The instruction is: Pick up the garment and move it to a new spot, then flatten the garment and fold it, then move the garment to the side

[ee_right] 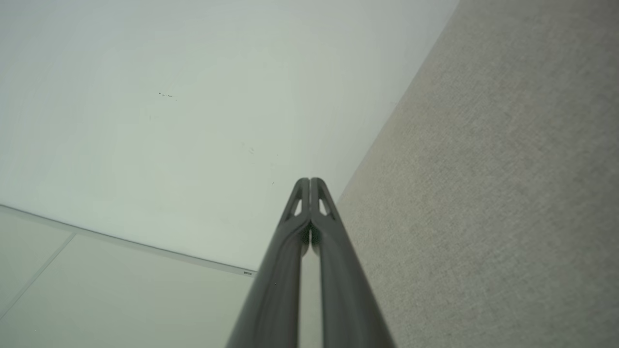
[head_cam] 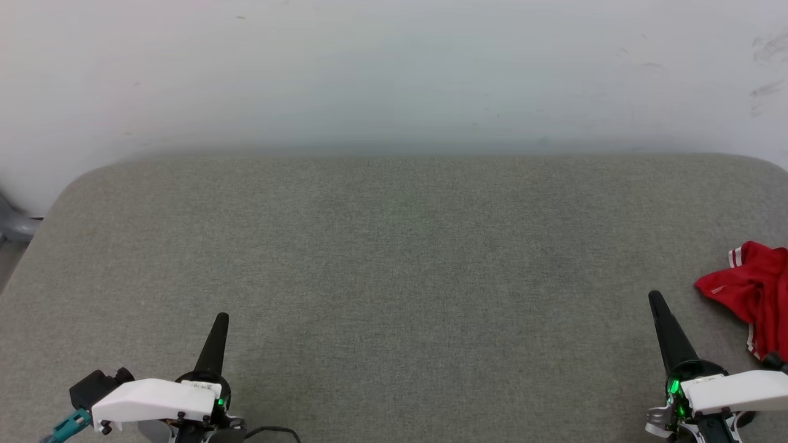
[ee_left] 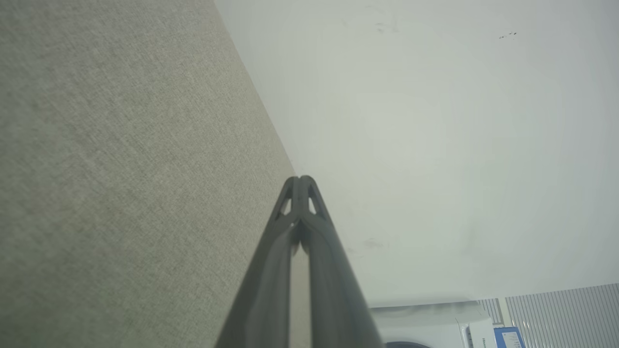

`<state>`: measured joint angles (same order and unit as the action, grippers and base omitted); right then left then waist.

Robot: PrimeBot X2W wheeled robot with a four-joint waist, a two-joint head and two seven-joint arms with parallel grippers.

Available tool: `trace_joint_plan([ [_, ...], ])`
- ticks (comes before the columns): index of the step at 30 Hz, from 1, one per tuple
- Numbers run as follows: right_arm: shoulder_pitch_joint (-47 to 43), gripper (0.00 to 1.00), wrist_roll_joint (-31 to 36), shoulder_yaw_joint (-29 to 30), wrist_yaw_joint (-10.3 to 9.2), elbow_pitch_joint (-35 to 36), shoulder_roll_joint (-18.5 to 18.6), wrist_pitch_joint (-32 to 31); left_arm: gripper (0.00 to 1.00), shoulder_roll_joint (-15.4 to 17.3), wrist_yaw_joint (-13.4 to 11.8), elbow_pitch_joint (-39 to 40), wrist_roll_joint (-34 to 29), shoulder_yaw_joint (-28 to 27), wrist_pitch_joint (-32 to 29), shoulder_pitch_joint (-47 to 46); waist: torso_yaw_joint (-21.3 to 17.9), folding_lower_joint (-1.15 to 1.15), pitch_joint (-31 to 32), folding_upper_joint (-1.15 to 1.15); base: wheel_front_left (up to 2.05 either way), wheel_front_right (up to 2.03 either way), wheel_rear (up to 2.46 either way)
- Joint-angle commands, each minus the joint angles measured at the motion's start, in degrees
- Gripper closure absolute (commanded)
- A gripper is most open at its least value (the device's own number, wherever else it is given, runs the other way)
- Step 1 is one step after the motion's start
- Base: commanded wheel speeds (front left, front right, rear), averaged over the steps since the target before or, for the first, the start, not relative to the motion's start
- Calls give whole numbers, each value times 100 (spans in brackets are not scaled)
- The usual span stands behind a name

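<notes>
Nothing legible — the white print on the garment [head_cam: 754, 286] seems too small.

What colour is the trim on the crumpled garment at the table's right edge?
Red and white stripes on the red garment, best seen in the head view.

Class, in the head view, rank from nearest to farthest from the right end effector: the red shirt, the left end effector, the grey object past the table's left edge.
1. Red shirt, just right of the right end effector.
2. Left end effector, lower left.
3. Grey object, at the view's far left edge.
</notes>
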<state>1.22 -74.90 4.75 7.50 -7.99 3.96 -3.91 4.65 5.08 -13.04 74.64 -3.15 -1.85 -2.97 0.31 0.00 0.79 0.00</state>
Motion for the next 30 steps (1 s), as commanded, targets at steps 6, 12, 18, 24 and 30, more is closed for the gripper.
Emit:
trace_joint_plan([
  [6, 182, 100, -389, 3, -1, -105, 38, -30, 100, -50, 75, -3, 361, -83, -103, -164, -5, 0, -14, 0, 0, 0, 0],
  [12, 249, 100, -669, 8, -1, -204, 32, -59, 100, -70, 112, -24, 629, -141, -172, -212, -9, 0, -28, 0, 0, 0, 0],
  [18, 295, 100, -938, 13, -1, -293, 26, -70, 100, -90, 147, -44, 884, -191, -244, -257, -13, 0, -42, 0, 0, 0, 0],
  [24, 378, 100, -1194, 18, -1, -384, 19, -97, 100, -117, 173, -63, 1134, -232, -306, -264, -18, 0, -55, 0, 0, 0, 0],
  [30, 423, 100, -1441, 24, -1, -465, 12, -112, 100, -141, 214, -79, 1358, -272, -367, -313, -22, 0, -69, 0, 0, 0, 0],
])
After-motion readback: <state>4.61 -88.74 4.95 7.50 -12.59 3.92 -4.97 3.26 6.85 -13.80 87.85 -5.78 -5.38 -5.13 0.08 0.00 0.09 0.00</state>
